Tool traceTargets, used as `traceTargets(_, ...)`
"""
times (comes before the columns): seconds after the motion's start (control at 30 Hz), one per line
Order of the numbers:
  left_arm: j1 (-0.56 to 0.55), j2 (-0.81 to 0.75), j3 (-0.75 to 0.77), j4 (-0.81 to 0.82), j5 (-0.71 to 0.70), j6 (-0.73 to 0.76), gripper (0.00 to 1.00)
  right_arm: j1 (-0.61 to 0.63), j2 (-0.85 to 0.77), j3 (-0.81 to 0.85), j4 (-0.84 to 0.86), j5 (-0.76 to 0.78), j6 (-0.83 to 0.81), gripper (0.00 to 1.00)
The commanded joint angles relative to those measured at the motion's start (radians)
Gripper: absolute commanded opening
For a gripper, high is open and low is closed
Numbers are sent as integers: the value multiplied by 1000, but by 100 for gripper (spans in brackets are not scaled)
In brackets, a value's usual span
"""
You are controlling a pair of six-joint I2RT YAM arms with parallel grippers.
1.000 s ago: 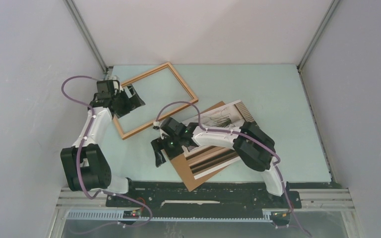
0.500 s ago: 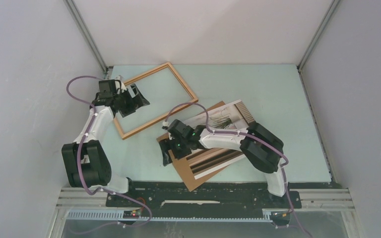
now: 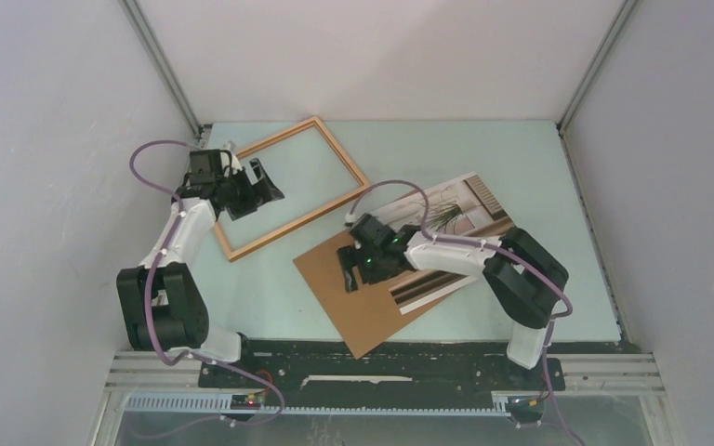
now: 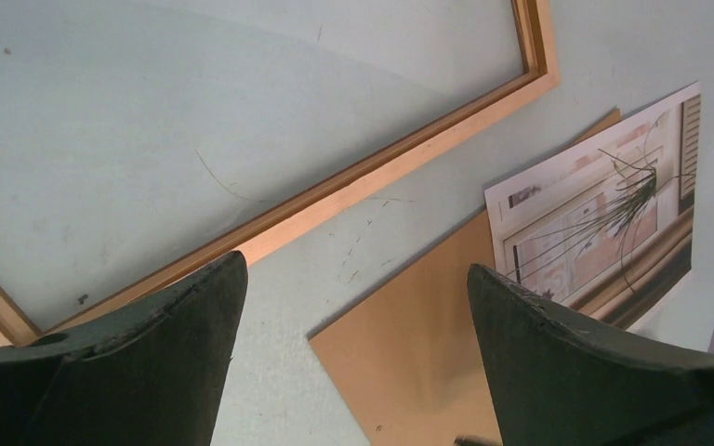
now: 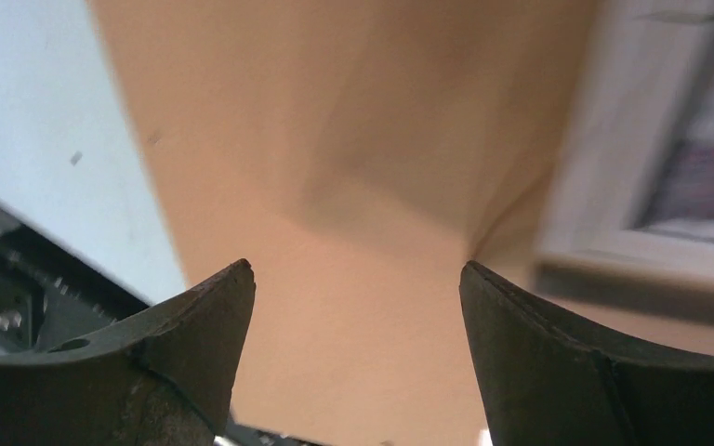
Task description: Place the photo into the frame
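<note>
Toward the upper left of the overhead view I see the frame [image 3: 303, 220] lying flat and turned at an angle on the pale green table [image 3: 521, 158]; only the table surface shows inside it. Over the left part of the frame hangs the left gripper [image 3: 262, 189]; its jaws stand wide apart and nothing is between them; in the left wrist view the left gripper [image 4: 355, 269] shows the lower bar of the frame [image 4: 381, 167] crossing the picture above its fingers [image 4: 149, 353]. Right of centre in the overhead view lies the photo [image 3: 469, 200], face up; it is outside the frame, to the lower right of it, and not touching it. The photo rests partly on a plain brown backing board [image 3: 353, 297], covering the upper right part of the board and going past its edge onto the table; the left wrist view shows the same, the photo [image 4: 595, 214] at the right and the board [image 4: 418, 325] under it. The right gripper [image 3: 347, 271] is over the bare part of the board, just beside the left edge of the photo; in the right wrist view the right gripper [image 5: 355, 269] is released, jaws spread, with only the brown board [image 5: 363, 139] between them and the white border of the photo [image 5: 604, 158] at the right, blurred; whether the fingertips touch the board I cannot tell.
</note>
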Motion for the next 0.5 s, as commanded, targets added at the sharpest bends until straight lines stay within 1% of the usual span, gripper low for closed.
traceTargets(0.0, -10, -67, 22, -14, -32, 50, 95, 187, 27, 115, -79, 14, 19, 89)
traceTargets(0.1, -15, -108, 10, -13, -36, 51, 95, 276, 94, 207, -61, -4, 58, 89)
traceTargets(0.2, -38, -137, 1, -3, -21, 30, 95, 324, 186, 320, -76, -10, 78, 89)
traceTargets(0.37, -86, -179, -19, 5, -34, -28, 95, 339, 310, 439, -83, 6, 119, 88)
traceTargets(0.47, -87, -221, -29, 7, -63, -88, 94, 331, 343, 433, -100, 62, 159, 88)
